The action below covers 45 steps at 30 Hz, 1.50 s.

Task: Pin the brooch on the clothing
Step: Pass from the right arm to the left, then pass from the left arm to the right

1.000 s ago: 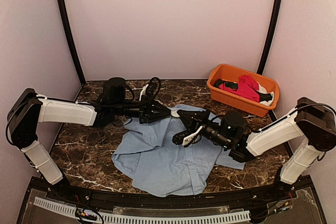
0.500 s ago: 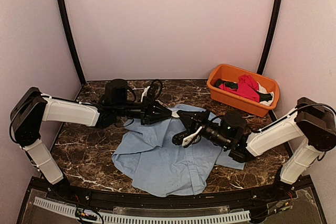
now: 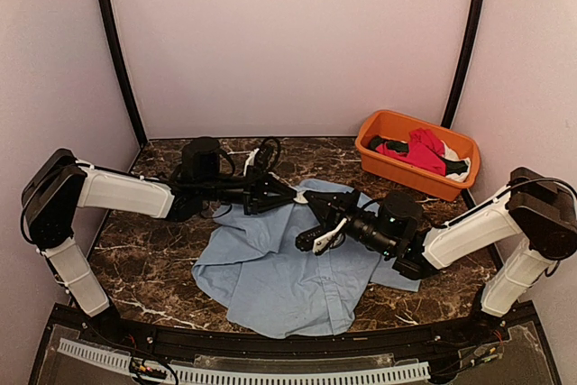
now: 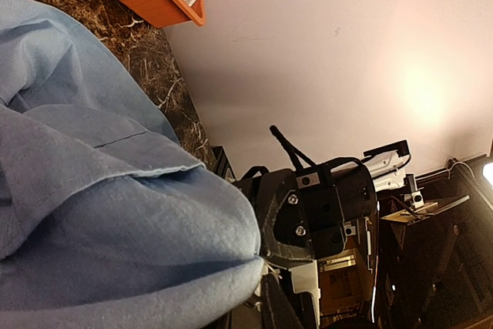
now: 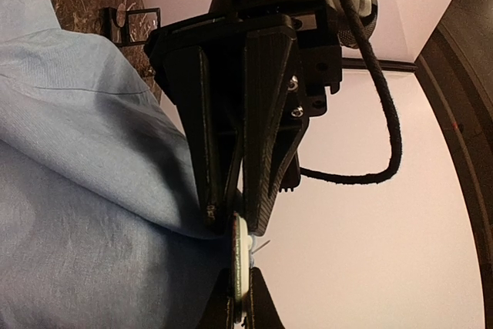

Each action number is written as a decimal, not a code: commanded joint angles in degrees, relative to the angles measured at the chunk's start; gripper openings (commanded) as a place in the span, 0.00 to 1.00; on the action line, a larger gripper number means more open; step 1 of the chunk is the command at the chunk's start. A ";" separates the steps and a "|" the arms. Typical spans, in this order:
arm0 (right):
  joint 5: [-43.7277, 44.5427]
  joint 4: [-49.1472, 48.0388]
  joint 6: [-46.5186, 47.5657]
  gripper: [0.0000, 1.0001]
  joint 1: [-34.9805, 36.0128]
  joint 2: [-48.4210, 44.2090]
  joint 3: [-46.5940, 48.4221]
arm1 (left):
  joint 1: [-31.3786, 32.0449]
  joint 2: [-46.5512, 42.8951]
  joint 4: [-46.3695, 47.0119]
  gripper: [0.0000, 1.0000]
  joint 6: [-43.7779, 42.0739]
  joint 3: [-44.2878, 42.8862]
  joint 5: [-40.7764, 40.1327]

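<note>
1. Where the two grippers meet tip to tip above the shirt, the right gripper has its fingers drawn narrow on the brooch. The right wrist view shows the brooch edge-on, as a thin disc standing out past the fingertips.
2. Just ahead of the brooch is the left gripper. Its two fingers are slightly apart on a raised fold of the shirt, and the brooch edge meets that fold right at those fingertips.
3. Under both grippers the light blue shirt lies spread and wrinkled on the dark marble table, with most of it on the near side of the grippers.
4. Well behind the right gripper and off to its far side, an orange bin stands apart from the shirt, with a red garment inside it.
</note>
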<state>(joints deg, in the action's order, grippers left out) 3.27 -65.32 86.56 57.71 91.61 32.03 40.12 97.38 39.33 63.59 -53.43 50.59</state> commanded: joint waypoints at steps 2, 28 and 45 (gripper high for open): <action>-0.89 -0.71 1.13 0.00 1.06 0.19 1.01 | 0.40 0.35 -0.57 0.15 -1.00 -0.80 0.63; 0.57 -1.51 -4.77 0.49 1.64 -2.30 0.34 | 0.67 0.00 7.71 0.01 -2.67 2.12 -0.18; -10.59 51.52 -72.04 0.76 0.86 -25.87 15.68 | -0.30 -1.46 25.08 0.01 -2.22 5.80 0.47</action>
<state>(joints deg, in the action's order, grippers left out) -0.78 -31.03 42.30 59.29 69.32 41.25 40.12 98.24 56.51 60.71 -48.42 50.46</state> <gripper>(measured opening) 0.764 0.053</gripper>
